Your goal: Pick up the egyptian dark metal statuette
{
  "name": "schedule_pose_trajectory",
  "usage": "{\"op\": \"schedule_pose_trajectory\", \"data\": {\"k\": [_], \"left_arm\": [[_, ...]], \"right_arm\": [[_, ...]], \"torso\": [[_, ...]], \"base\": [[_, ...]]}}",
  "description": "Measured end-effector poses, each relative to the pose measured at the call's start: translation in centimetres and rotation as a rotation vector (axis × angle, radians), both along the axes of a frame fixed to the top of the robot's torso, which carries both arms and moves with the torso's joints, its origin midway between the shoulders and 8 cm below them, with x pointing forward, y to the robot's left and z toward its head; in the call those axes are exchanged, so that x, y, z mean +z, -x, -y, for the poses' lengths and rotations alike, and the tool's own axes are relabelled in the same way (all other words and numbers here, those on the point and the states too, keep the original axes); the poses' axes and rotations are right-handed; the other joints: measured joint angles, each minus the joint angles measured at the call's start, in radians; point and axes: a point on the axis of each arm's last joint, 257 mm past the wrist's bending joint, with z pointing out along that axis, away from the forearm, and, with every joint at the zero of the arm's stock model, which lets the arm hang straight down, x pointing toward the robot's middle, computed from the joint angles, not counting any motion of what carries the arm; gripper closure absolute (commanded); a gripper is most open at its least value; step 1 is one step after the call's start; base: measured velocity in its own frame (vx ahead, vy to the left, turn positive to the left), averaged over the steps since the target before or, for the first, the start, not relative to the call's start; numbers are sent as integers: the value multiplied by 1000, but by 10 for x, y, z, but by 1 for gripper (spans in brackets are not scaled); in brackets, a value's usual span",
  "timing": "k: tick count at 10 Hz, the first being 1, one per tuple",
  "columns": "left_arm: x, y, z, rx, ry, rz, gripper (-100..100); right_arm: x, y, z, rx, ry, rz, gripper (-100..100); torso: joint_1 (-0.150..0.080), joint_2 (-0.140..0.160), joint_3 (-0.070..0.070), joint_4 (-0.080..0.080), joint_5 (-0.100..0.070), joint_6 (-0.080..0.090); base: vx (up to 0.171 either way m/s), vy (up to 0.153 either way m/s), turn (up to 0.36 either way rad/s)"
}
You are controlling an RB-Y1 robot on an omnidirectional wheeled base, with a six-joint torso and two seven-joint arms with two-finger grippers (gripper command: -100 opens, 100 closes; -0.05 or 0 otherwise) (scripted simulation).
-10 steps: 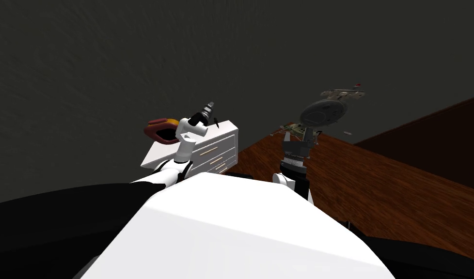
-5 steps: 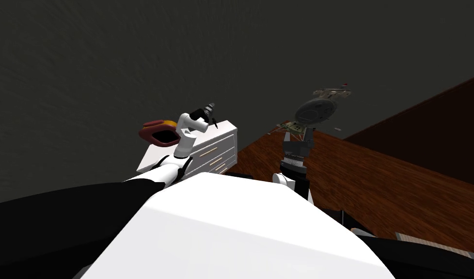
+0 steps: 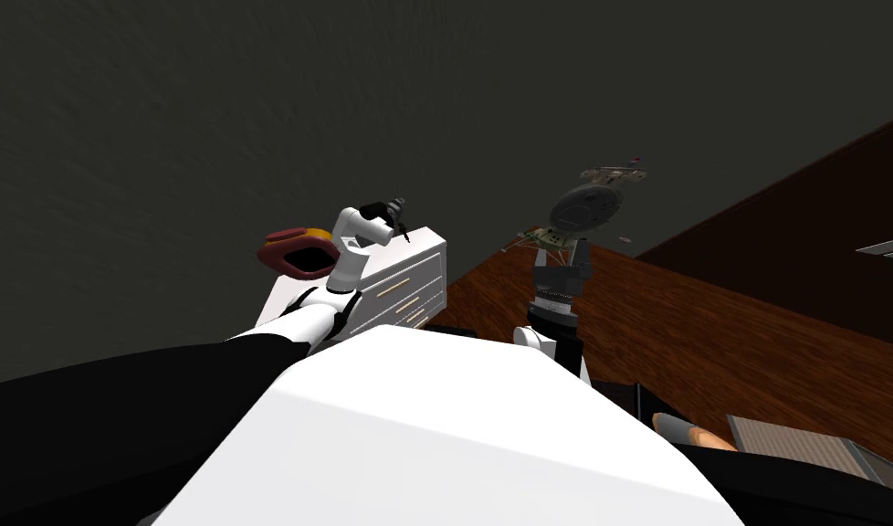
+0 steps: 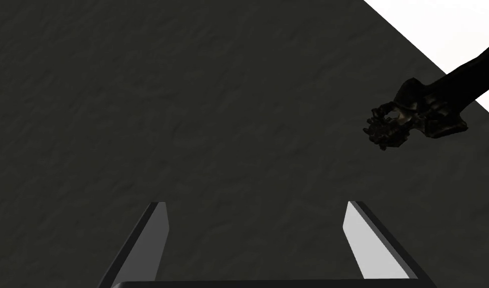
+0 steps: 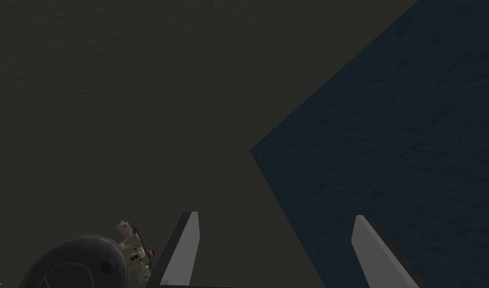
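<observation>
Starting at the left gripper (image 4: 256, 205): blades spread wide, nothing clamped, nothing between them but a flat dark grey surface ahead. Out past the tip of one blade and well off to that side, the statuette (image 4: 421, 112), clear of the gap and touching neither blade. Long axis slanted across the gripper's line: knobbly end nearest the blades, slim end running away toward a white surface (image 4: 458, 25).

Up in the head view, centre-left of the frame: same gripper hanging just over the far corner of the white dresser (image 3: 435, 274), with the statuette a thin dark sliver on that top, just below and right of it in the picture.

Right gripper (image 5: 276, 216) right of the frame's centre, also released and empty, next to a saucer-shaped model (image 3: 582, 206) and well apart from the dresser. So a left-arm job, by the look of it.

Looks of the piece: near black, dull sheen, a faint pale glint in the lumpy, crinkled end, tapering into a smooth narrow shaft. Small and slender; probably easy to knock over.

Likely needs a sideways shift toward that blade's side, plus a wrist turn to bring the blades square across the slim part, before any squeeze.
</observation>
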Motion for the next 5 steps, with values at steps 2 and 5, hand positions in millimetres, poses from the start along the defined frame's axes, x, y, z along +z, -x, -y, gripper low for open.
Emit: {"op": "schedule_pose_trajectory", "data": {"k": [2, 5], "left_arm": [[-8, -1, -4, 19, -1, -51, -100], [-22, -3, -12, 51, -4, -130, -100]], "right_arm": [[0, 0, 0, 0, 0, 0, 0], [0, 0, 0, 0, 0, 0, 0]], "torso": [[1, 0, 0, 0, 0, 0], [0, -1, 0, 0, 0, -1]], "base": [[-22, 56, -92], [-19, 40, -100]]}}
